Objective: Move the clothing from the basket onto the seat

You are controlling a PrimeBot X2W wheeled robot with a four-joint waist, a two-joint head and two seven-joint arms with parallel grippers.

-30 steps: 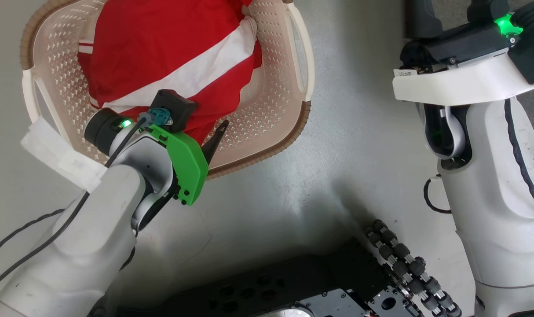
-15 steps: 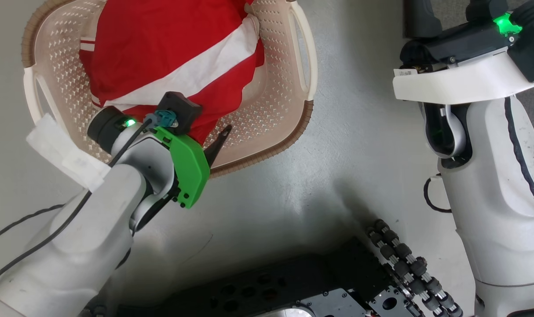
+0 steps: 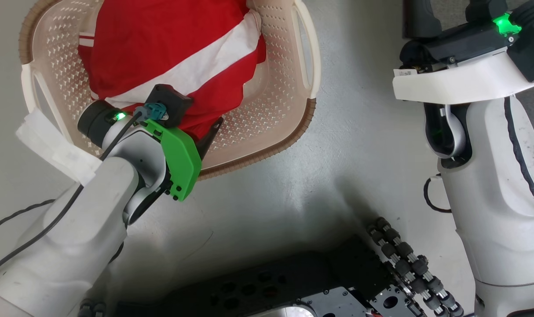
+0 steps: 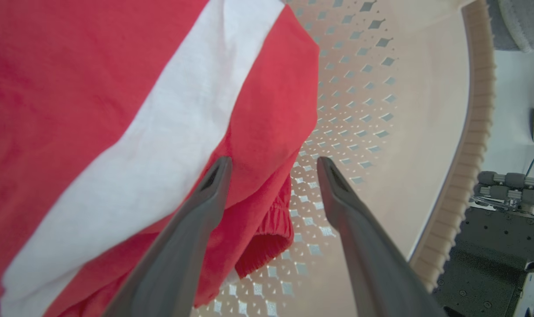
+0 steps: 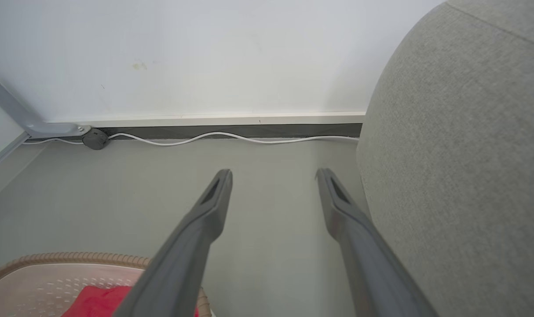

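My left fingers (image 4: 192, 237) are wide at the edge of the red and white clothing (image 4: 117, 110) in the basket (image 4: 478, 132) so I can pinch it, and my right fingers (image 5: 192, 237) hang wide beside the seat (image 5: 460, 176).

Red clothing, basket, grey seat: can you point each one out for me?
red clothing (image 3: 161, 39), head view, on the red fabric.
basket (image 3: 267, 110), head view, bare perforated inner wall.
seat (image 5: 469, 154), right wrist view, rounded grey fabric side.

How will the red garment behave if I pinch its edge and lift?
Likely floppy: the red garment lies folded and creased in the basket, so it should sag from one pinch. Probably light, being thin fabric. Its gathered cuff might catch the perforations.
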